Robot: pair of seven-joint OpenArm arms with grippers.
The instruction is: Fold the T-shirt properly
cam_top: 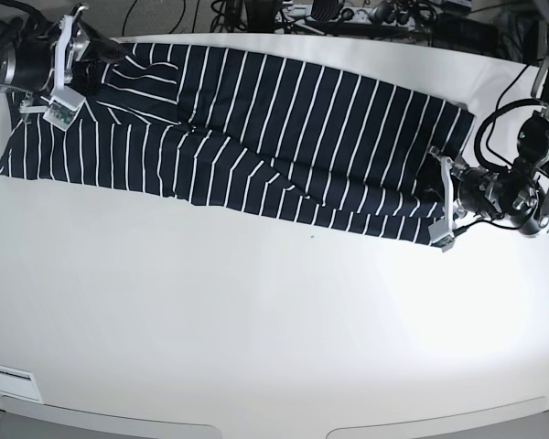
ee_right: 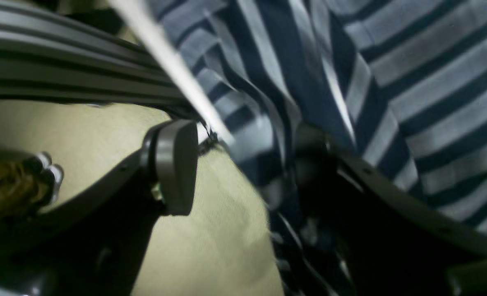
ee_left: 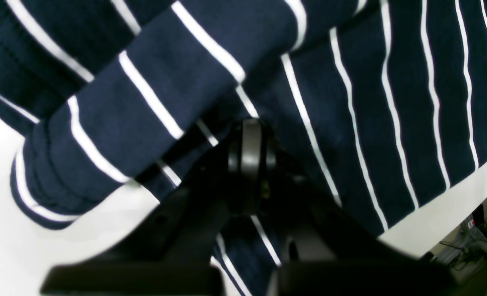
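Note:
The T-shirt (cam_top: pixel 256 137), dark navy with thin white stripes, lies stretched across the white table (cam_top: pixel 256 320) from the far left to the right. My left gripper (ee_left: pixel 249 142) is at the shirt's right end (cam_top: pixel 432 190), its jaws shut together on a fold of the fabric (ee_left: pixel 144 102). My right gripper (ee_right: pixel 243 160) is at the shirt's far left end (cam_top: pixel 93 62), jaws apart. One grey pad (ee_right: pixel 175 166) is bare and the other finger is in front of blurred striped cloth (ee_right: pixel 391 82).
The table's far edge (ee_right: pixel 165 61) runs just beside my right gripper, with floor below it. Cables and equipment (cam_top: pixel 329 14) lie behind the table. The table's right edge (ee_left: pixel 444 222) is near my left gripper.

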